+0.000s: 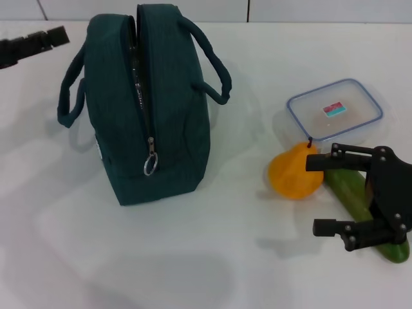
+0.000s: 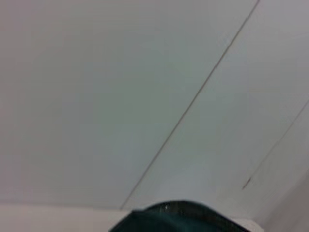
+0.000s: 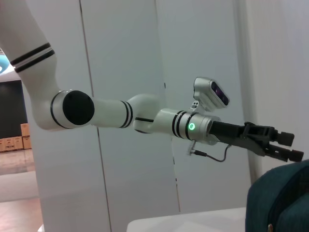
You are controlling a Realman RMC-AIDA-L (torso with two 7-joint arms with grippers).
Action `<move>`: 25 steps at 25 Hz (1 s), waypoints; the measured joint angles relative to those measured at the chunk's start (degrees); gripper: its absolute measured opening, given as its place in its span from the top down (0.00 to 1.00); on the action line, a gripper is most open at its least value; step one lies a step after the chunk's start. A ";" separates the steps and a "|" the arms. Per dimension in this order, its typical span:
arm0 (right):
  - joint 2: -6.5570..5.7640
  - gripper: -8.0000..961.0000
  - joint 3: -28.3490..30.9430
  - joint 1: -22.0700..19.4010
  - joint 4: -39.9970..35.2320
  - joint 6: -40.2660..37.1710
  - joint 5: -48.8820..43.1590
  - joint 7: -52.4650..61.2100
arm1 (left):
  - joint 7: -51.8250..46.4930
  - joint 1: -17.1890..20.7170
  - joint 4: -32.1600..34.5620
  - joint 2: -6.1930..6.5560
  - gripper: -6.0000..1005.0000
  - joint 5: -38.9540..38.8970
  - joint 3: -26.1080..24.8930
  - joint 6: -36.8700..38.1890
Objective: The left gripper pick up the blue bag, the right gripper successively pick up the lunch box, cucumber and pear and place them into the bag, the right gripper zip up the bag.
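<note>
The blue bag (image 1: 161,109) stands upright at the left-centre of the table, its zipper ring pull (image 1: 150,165) hanging down the near end. The bag's top also shows in the left wrist view (image 2: 178,217) and the right wrist view (image 3: 282,203). My left gripper (image 1: 55,40) lies at the far left beside the bag, open and empty; the right wrist view shows it (image 3: 295,146) just above the bag. The lunch box (image 1: 335,111) sits at the right. In front of it lie the pear (image 1: 293,174) and the cucumber (image 1: 346,188). My right gripper (image 1: 318,193) hovers open over the cucumber, beside the pear.
The white table (image 1: 193,257) has open surface in front of the bag and between the bag and the pear. A white panelled wall (image 2: 120,96) rises behind the table.
</note>
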 joint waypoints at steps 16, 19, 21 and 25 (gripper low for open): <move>-0.05 0.09 0.00 -0.29 1.41 0.62 -0.15 -1.51 | -10.66 -5.05 5.34 -4.12 0.12 9.96 2.19 -1.94; -0.07 0.09 0.05 -0.29 1.48 0.76 -0.15 -1.54 | -12.27 -5.06 6.52 -4.27 0.12 11.93 5.41 -3.34; -0.08 0.09 0.10 -0.29 1.50 1.05 -0.15 -1.55 | -13.19 -5.07 6.96 -4.36 0.12 13.42 7.20 -4.06; -0.09 0.09 0.11 -0.27 1.50 1.55 -0.15 -1.57 | -13.89 -5.16 7.54 -4.70 0.13 14.94 9.17 -4.74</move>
